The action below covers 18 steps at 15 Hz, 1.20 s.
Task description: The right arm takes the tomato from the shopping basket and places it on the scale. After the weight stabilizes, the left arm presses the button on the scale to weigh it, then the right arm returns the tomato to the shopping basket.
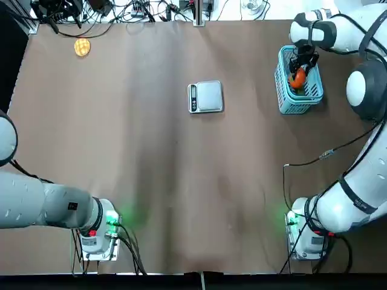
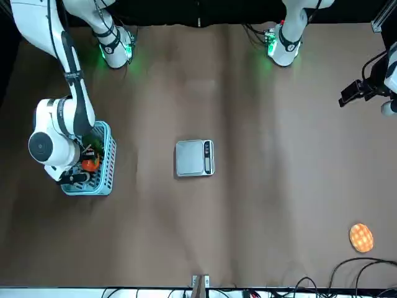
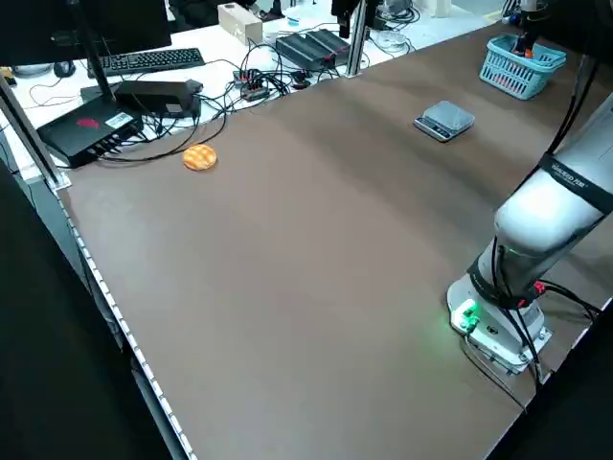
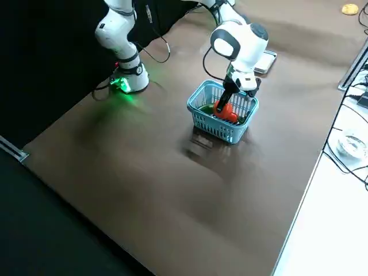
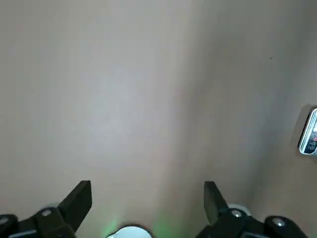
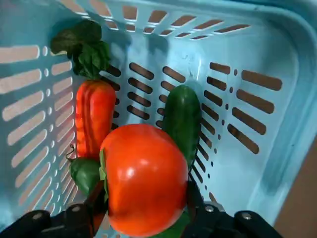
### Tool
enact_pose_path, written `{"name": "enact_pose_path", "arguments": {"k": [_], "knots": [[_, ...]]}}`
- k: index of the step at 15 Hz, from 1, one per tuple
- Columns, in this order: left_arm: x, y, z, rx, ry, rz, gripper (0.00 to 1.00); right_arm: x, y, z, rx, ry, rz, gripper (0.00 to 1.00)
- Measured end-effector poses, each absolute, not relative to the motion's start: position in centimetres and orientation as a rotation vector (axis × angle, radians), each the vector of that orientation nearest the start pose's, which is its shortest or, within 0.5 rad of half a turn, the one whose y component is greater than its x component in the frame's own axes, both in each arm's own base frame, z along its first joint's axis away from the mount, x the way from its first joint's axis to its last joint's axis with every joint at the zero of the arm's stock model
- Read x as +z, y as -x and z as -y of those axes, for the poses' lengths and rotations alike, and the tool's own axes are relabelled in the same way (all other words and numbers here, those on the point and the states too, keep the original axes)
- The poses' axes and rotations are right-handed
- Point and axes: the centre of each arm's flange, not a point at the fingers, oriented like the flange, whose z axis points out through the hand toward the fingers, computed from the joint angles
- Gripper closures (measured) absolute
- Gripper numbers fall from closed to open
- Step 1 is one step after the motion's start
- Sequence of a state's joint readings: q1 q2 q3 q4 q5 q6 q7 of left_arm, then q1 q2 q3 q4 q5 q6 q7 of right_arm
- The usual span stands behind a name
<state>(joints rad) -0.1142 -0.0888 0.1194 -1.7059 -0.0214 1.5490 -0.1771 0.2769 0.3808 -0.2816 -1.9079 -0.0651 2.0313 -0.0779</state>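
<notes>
right gripper (image 6: 143, 208): clenched on the tomato (image 6: 141, 178) inside the shopping basket (image 1: 285, 99), fingers on either side, about to release it
left gripper (image 5: 147, 201): released, parked over bare table, well apart from the scale (image 1: 206, 96)
scale: plate empty, mid-table, black control strip on its left edge in top view; button too small to tell
tomato: glossy, smooth, round, orange-red
basket: light-blue slatted plastic; also holds carrot (image 6: 94, 116), cucumber (image 6: 182, 119)
stray: flat yellow-orange disc (image 1: 82, 47), far corner

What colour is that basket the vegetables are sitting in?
Light blue, with slatted walls. The basket shows best in the right wrist view.
</notes>
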Motion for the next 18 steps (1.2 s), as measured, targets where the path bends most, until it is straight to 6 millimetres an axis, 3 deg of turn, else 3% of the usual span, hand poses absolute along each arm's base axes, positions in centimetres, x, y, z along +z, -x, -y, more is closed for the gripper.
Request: {"name": "enact_pose_path", "arguments": {"k": [10, 12, 18], "knots": [[60.7, -52.2, -0.1, 0.112, 3.153, 0.282, 0.00, 28.3, -59.6, 0.0, 0.425, 3.259, 0.185, 0.31], [60.7, -52.2, -0.1, 0.112, 3.153, 0.282, 0.00, 28.4, -59.7, -0.1, 0.420, 3.260, 0.186, 0.21], [60.7, -52.2, -0.1, 0.112, 3.153, 0.282, 0.00, 29.4, -60.3, -0.3, 0.382, 3.265, 0.189, 0.12]]}}
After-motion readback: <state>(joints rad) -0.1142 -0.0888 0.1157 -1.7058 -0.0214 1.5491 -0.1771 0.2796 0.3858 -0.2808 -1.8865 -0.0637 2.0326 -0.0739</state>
